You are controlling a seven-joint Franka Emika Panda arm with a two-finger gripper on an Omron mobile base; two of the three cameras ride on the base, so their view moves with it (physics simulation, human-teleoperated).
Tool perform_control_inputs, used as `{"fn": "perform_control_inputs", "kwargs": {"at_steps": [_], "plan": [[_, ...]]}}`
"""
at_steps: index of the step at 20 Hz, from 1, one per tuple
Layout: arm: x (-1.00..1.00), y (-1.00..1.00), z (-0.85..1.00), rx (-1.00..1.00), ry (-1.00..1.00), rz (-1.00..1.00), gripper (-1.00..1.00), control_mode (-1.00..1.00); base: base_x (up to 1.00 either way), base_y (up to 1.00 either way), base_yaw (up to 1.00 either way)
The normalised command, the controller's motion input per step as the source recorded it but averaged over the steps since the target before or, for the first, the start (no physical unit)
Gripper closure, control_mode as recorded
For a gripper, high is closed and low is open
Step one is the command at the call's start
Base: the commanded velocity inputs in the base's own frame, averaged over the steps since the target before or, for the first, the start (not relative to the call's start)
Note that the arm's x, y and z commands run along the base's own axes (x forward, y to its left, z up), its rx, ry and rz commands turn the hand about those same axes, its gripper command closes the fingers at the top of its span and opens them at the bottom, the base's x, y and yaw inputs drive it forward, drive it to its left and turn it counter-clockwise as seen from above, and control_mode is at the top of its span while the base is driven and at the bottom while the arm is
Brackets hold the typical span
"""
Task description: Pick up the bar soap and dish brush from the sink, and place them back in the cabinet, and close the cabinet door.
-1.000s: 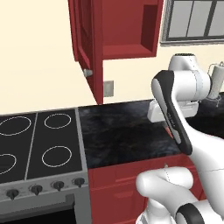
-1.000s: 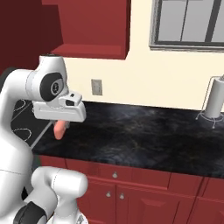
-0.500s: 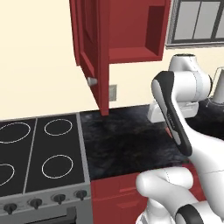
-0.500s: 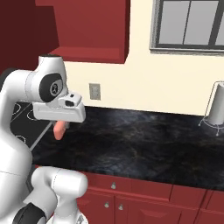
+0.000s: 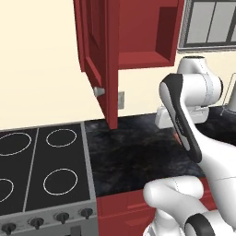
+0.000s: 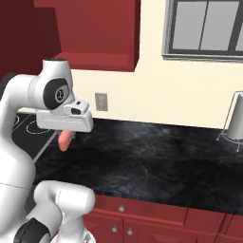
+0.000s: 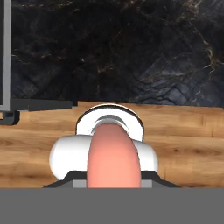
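The orange-salmon bar soap hangs over the black counter's left part with my gripper shut on it. In the hand view the bar soap stands between the fingers of my gripper and points down at the counter's front edge. A sliver of the bar soap peeks out below the hand. The dark red cabinet is open above and left of the hand. Its cabinet door swings out toward me, grey knob at its lower edge. Dish brush and sink are out of view.
A black stove borders the black marbled counter on the left. A grey metal stand sits at the counter's right under the window. Red drawers run below. Wooden floor lies beneath the hand.
The whole picture has shifted with the base: the cabinet and its door now look larger and lower. The arm keeps its pose with the soap held.
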Motion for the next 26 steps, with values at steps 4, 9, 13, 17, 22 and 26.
{"fn": "perform_control_inputs", "kwargs": {"at_steps": [4,9,13,17,22,26], "plan": [[0.00,0.00,0.00,0.00,0.00,0.00,1.00,1.00,0.01,0.00,0.00],[0.00,0.00,0.00,0.00,0.00,0.00,1.00,1.00,0.15,0.00,0.00],[0.00,0.00,0.00,0.00,0.00,0.00,1.00,1.00,0.16,0.00,0.00],[0.00,0.00,0.00,0.00,0.00,0.00,1.00,1.00,0.22,-0.02,0.00],[0.00,0.00,0.00,0.00,0.00,0.00,1.00,1.00,0.35,0.00,0.00],[0.00,0.00,0.00,0.00,0.00,0.00,1.00,1.00,0.35,0.00,0.00]]}}
